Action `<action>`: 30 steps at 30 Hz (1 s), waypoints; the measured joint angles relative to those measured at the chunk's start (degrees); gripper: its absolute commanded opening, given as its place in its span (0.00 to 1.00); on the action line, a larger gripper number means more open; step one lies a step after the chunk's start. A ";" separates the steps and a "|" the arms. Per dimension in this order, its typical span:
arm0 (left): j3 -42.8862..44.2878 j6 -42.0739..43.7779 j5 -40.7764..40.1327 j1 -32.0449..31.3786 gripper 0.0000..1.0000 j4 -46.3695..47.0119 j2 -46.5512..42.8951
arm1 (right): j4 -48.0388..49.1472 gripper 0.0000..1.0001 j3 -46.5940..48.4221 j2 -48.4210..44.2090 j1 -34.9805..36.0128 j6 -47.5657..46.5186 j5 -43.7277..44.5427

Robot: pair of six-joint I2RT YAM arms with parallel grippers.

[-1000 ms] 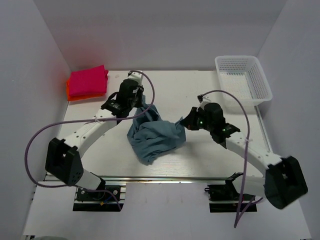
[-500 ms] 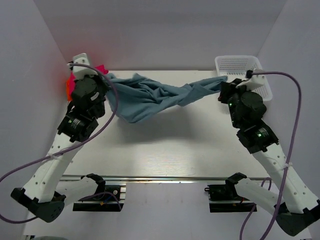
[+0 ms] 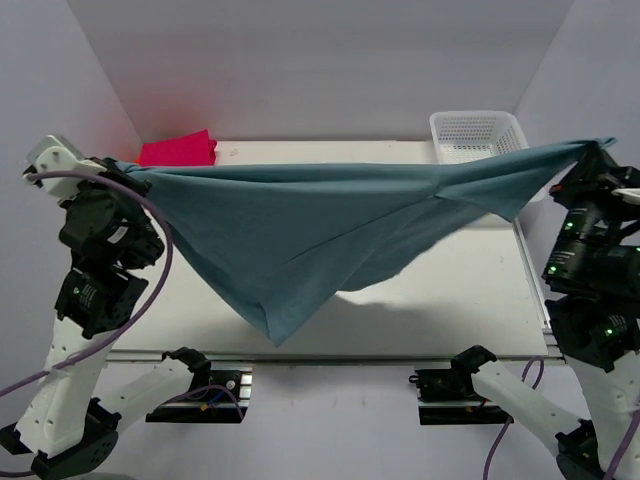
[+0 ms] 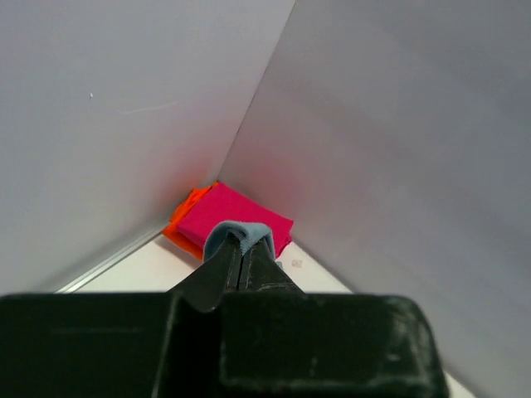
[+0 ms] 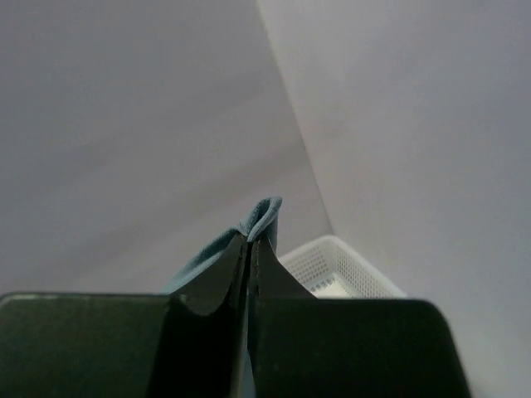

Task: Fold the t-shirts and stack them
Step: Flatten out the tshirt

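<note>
Stretching teal t-shirt (image 3: 300, 230) aloft between left gripper (image 3: 126, 168) and right gripper (image 3: 599, 148)

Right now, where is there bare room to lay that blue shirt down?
Bare table shows along the near edge and right side, under the hanging teal shirt. Crowded: far-left corner with the folded pink shirt, far-right corner with the white basket.

The large dusty teal-blue t-shirt (image 3: 320, 230) is soft matt cloth with long creases. The folded magenta-pink t-shirt (image 3: 180, 150) is matt cloth too. The white mesh basket (image 3: 478, 135) is smooth plastic. The white counter (image 3: 470, 290) looks smooth. The left claw (image 4: 241, 246) and the right claw (image 5: 249, 242) are black matt plastic.
</note>
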 measured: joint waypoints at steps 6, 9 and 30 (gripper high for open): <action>2.73 0.07 1.75 -0.09 0.00 -0.66 -2.21 | 0.46 0.00 4.26 -0.55 0.11 -3.41 -1.18; 3.76 0.11 4.76 -0.09 0.00 -1.60 -3.32 | -1.31 0.00 6.67 -0.59 0.11 -3.61 -3.17; -3.41 -2.23 14.23 1.55 0.00 4.09 26.40 | 5.62 0.00 -9.77 21.46 -0.81 -0.39 -6.78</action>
